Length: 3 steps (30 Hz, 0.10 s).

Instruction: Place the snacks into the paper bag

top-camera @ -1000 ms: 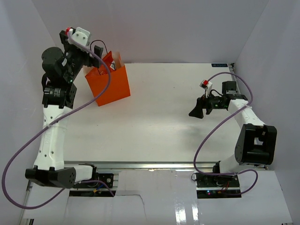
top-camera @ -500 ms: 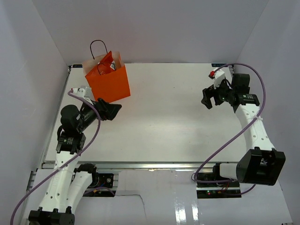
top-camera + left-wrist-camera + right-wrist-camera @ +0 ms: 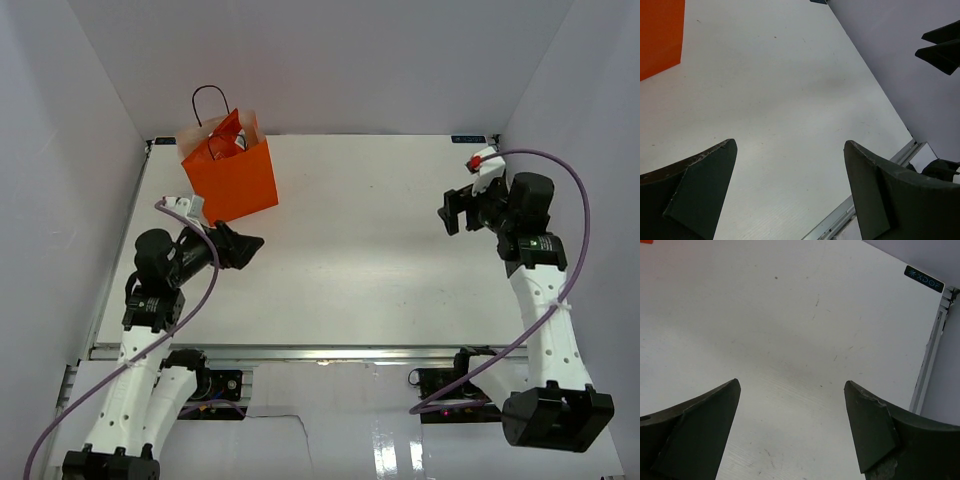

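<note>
The orange paper bag (image 3: 235,178) stands upright at the table's far left, with black cord handles and something red and pale showing at its mouth; I cannot make out separate snacks. A corner of the bag shows in the left wrist view (image 3: 659,35). No snack lies on the table. My left gripper (image 3: 250,243) is open and empty, just in front of the bag and pointing right. Its fingers (image 3: 700,190) frame bare table. My right gripper (image 3: 447,215) is open and empty at the right side, above the table. Its fingers (image 3: 875,425) also frame bare table.
The white table (image 3: 350,240) sits inside pale walls on the left, back and right. A metal rail (image 3: 330,350) runs along the near edge. The right gripper's fingertips show far off in the left wrist view (image 3: 942,47). A small label (image 3: 924,272) marks the table's far right corner.
The left arm has come down from over the bag's mouth to above the table in front of the bag. The right arm has drawn back towards the right wall. The bag has not moved.
</note>
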Tool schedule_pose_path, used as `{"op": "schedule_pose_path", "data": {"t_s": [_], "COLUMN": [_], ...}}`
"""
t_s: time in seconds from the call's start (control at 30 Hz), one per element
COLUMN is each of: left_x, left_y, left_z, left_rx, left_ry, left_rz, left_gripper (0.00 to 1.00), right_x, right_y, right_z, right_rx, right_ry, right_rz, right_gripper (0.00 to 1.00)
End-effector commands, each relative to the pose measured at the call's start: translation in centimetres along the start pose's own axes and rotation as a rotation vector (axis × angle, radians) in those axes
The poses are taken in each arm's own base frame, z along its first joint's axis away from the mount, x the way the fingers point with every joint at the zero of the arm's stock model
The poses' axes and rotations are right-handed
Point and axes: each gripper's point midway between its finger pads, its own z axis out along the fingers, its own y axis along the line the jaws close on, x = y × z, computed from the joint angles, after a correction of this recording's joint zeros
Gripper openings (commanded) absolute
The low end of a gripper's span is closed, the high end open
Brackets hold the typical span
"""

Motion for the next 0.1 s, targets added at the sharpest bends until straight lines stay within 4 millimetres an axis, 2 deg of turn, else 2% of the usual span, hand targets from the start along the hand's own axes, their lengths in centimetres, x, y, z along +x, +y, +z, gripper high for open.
{"op": "schedule_pose_path", "data": {"t_s": [0.0,0.07], "left_x": [0.88,1.11], "left_y": [0.07,0.17], "left_z": [-0.07,-0.11], "left_rx": [0.013,0.011], "left_ry": [0.024,0.027], "left_rz": [0.011,0.013], "left_gripper": [0.98,0.98], "right_x": [-1.43,-1.87], "right_y": [-0.42,-0.34], "right_z": [-0.84,-1.03], "right_rx": [0.04,0.039], "right_ry": [-0.061,-0.074], "right_rz": [-0.007,0.015], "right_gripper": [0.9,0.9]}}
